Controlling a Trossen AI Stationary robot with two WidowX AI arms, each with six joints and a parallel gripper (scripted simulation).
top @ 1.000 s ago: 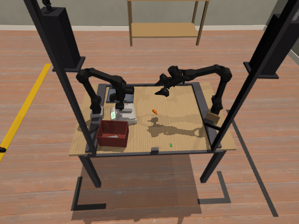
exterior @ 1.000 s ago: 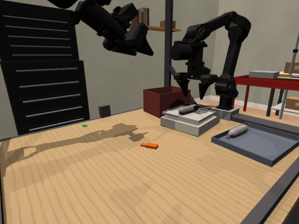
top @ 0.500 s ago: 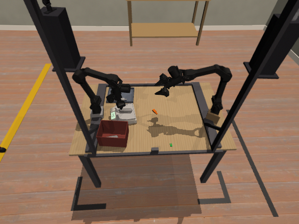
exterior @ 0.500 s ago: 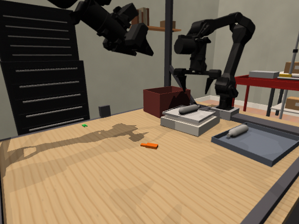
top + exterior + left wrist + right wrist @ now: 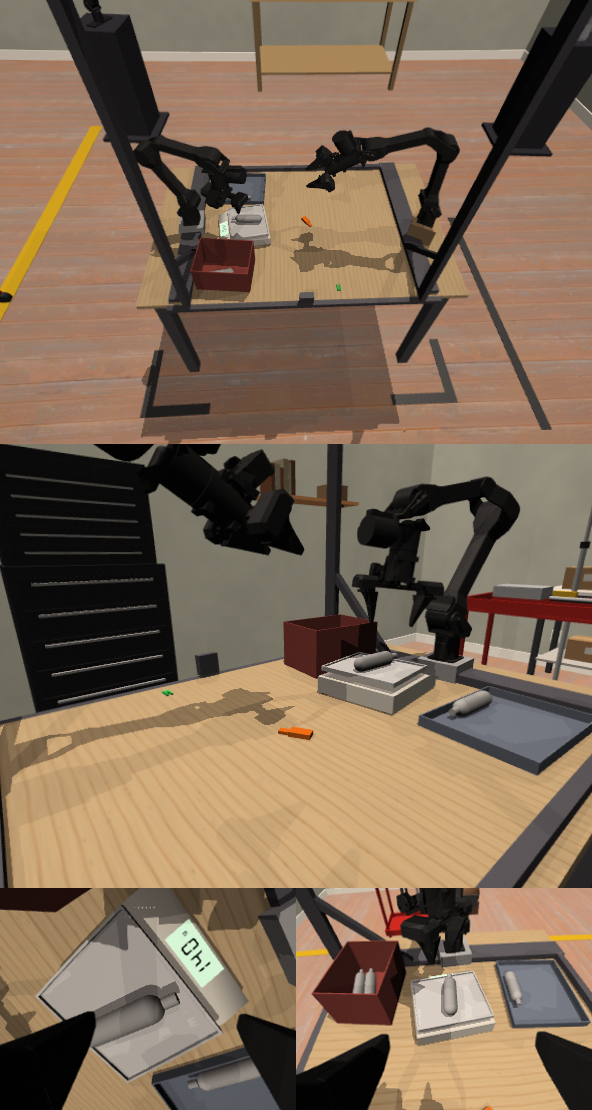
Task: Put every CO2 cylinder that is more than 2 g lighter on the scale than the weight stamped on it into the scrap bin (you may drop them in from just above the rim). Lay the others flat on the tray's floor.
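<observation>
Scrap bin (image 5: 222,280) (image 5: 300,649) (image 5: 30,897) (image 5: 356,1007): two CO2 cylinders (image 5: 360,982). Tray (image 5: 257,186) (image 5: 530,724) (image 5: 178,1098) (image 5: 549,997): one. Scale (image 5: 256,238) (image 5: 350,690) (image 5: 94,982) (image 5: 427,1014): one, unsorted. Left gripper (image 5: 227,201) (image 5: 392,623) (image 5: 168,1018) (image 5: 443,956), right gripper (image 5: 307,177) (image 5: 286,553) (image 5: 463,1036): spread wide, empty.

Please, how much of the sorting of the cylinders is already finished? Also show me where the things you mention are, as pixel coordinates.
Two cylinders (image 5: 365,982) stand in the scrap bin (image 5: 222,277) (image 5: 300,649) (image 5: 356,1007), and one lies in the tray (image 5: 257,187) (image 5: 537,764) (image 5: 549,1023). Neither gripper holds anything. One cylinder (image 5: 248,219) (image 5: 374,661) (image 5: 131,1019) (image 5: 450,994) on the scale (image 5: 255,241) (image 5: 355,694) (image 5: 230,1007) (image 5: 455,1032) remains to be sorted; its stamped weight is unreadable here.
</observation>
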